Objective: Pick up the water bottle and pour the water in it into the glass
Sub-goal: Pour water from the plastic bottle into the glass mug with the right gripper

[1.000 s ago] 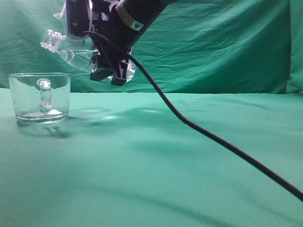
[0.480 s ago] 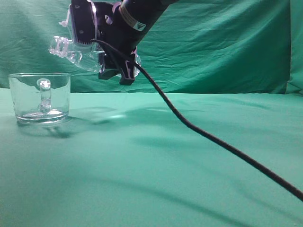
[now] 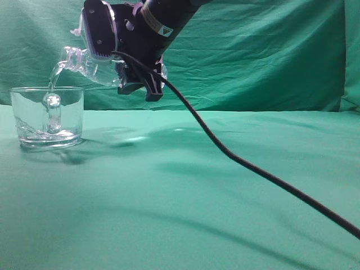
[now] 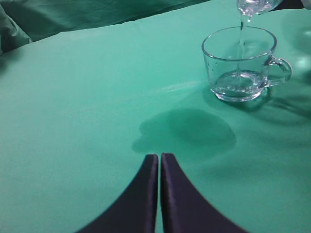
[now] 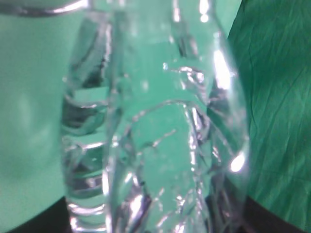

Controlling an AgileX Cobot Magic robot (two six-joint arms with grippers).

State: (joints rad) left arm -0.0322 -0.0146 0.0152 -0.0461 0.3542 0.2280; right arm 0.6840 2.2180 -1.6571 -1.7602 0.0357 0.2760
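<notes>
My right gripper (image 3: pixel 132 70) is shut on the clear water bottle (image 3: pixel 90 66) and holds it tilted, neck down to the left, over the glass (image 3: pixel 48 115). A thin stream of water (image 3: pixel 53 79) falls from the neck into the glass. The bottle fills the right wrist view (image 5: pixel 155 136). In the left wrist view the glass (image 4: pixel 240 65) stands at the upper right with its handle to the right, the stream of water (image 4: pixel 240 39) dropping into it and a little water pooled at its base. My left gripper (image 4: pixel 159 158) is shut and empty, low over the cloth.
A green cloth (image 3: pixel 185 191) covers the table and hangs as a backdrop behind. A black cable (image 3: pixel 253 166) runs from the right arm down across the right side of the exterior view.
The right gripper has tipped the bottle further, neck lower toward the glass. Water now streams into the glass, which held none before.
</notes>
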